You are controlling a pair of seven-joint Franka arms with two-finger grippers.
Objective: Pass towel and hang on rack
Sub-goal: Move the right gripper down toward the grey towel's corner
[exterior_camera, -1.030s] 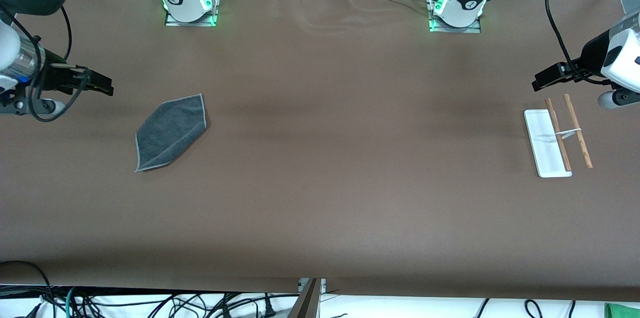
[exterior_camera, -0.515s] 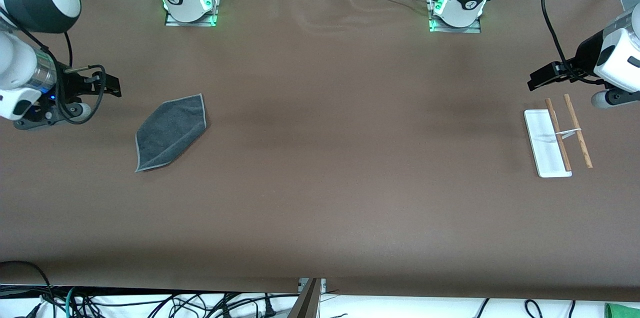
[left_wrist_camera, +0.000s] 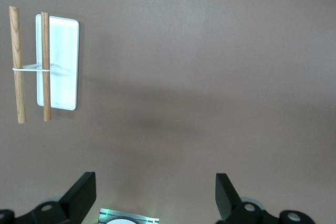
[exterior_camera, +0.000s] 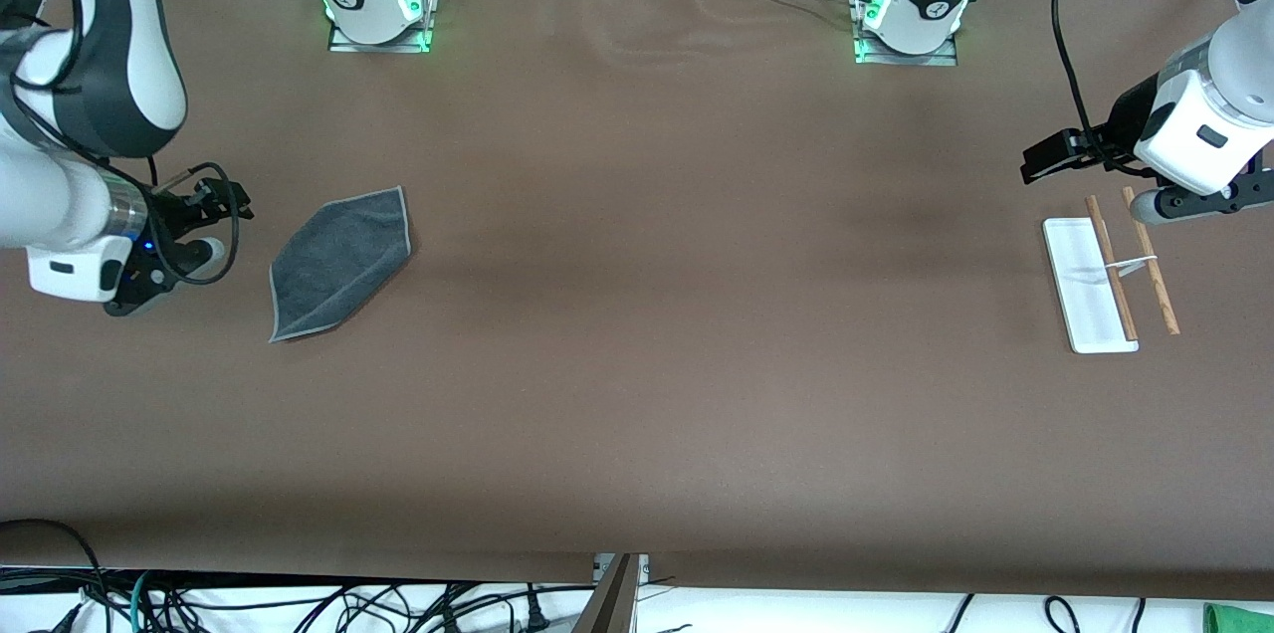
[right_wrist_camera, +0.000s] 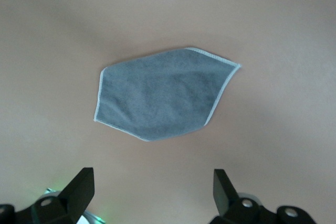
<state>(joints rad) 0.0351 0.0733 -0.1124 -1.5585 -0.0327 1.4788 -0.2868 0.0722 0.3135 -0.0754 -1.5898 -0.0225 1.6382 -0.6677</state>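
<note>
The dark grey towel (exterior_camera: 340, 263) lies flat on the brown table toward the right arm's end, folded to a point. It fills the middle of the right wrist view (right_wrist_camera: 163, 95). My right gripper (exterior_camera: 229, 203) is open and empty, over the bare table just beside the towel; its open jaws also show in the right wrist view (right_wrist_camera: 152, 190). The rack (exterior_camera: 1110, 267), with a white base (exterior_camera: 1077, 280) and two wooden rods, stands toward the left arm's end. It also shows in the left wrist view (left_wrist_camera: 46, 61). My left gripper (exterior_camera: 1043, 160) is open and empty, over the table close by the rack (left_wrist_camera: 154, 192).
The two arm bases with green lights (exterior_camera: 378, 11) (exterior_camera: 906, 16) stand along the table edge farthest from the front camera. Wide bare brown table (exterior_camera: 647, 315) lies between towel and rack. Cables hang below the edge nearest the front camera.
My right gripper has swung down and toward the towel. My left gripper has shifted a little toward the table's middle, near the rack. Towel and rack have not moved.
</note>
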